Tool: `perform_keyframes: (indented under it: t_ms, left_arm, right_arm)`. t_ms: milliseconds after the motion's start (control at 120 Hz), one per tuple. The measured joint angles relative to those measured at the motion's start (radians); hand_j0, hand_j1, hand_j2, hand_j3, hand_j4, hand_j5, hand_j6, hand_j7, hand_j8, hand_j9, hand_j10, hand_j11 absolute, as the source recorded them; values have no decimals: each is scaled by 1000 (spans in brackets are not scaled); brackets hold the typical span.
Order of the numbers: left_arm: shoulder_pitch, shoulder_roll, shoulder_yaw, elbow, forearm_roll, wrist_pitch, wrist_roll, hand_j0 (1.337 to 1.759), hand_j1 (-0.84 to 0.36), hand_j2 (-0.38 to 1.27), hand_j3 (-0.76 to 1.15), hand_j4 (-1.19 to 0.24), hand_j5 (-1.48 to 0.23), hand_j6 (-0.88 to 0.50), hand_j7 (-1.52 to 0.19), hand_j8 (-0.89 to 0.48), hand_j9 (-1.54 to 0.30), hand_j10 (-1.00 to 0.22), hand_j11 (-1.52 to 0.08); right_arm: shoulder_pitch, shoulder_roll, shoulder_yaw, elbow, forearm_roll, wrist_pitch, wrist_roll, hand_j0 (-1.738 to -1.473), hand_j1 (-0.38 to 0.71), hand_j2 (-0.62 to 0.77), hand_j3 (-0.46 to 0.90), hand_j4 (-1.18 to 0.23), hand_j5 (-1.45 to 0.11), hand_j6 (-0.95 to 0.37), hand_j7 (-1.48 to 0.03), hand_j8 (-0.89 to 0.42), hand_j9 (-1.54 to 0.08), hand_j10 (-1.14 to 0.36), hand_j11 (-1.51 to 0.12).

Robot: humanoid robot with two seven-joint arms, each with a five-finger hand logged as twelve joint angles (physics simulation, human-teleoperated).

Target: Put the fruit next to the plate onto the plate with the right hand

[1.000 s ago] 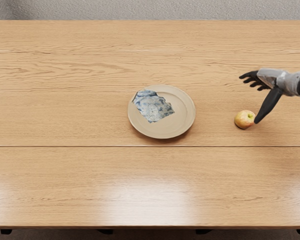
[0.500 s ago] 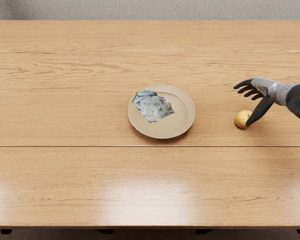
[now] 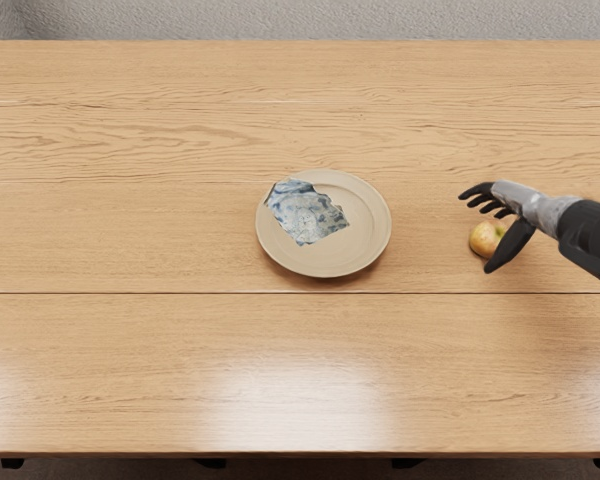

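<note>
**Right arm** [image 3: 592, 232]. Enters at the right edge of the picture, about halfway up the table. The dark forearm slants up and to the left and ends in a grey wrist.

**Right hand** [image 3: 510, 208]. Held low over the table to the right of the plate. The four dark fingers [image 3: 477, 196] point left, fanned and separate from one another. The thumb [image 3: 508, 247] stretches down and to the left, set wide from the fingers. The hand is loose and spread and grips nothing.

**Apple** [image 3: 482, 239]. Small and round, yellowish with a reddish blush. It lies on the bare table to the right of the plate, clear of the rim with a stretch of wood between them. It sits in the gap between the fanned fingers above and the thumb below. The thumb crosses its right side and hides that part; from this angle it cannot be told whether the thumb touches the skin or only passes in front of it. The apple is not on the plate.

**Plate** [image 3: 360, 250]. Round, tan and shallow, lying flat near the middle of the table.

**Scrap** [image 3: 305, 212]. Blue-grey, patterned and ragged-edged, lying on the upper left part of the plate.

**Table** [image 3: 140, 340]. Light wood with the grain running left to right and a seam across the near half. There is a pale sheen on the front board.
</note>
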Motion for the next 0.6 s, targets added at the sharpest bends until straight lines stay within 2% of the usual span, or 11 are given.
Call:
perform_keyframes:
  t_ms: [450, 600]
  left_arm:
    - [0, 0, 0, 0, 0, 0, 0, 1658, 341, 2, 0, -7, -9, -7, -9, -7, -9, -7, -9]
    - [1, 0, 0, 0, 0, 0, 0, 1658, 341, 2, 0, -7, -9, -7, -9, -7, -9, -7, -9]
  right_arm:
    - [-83, 49, 48, -27, -7, -130, 1, -1658, -67, -45, 0, -239, -308, -240, -308, -239, -308, -238, -308]
    - [-102, 62, 54, -36, -7, -153, 1, -1658, -23, -52, 0, -275, -355, -276, -354, -275, -355, -274, -355]
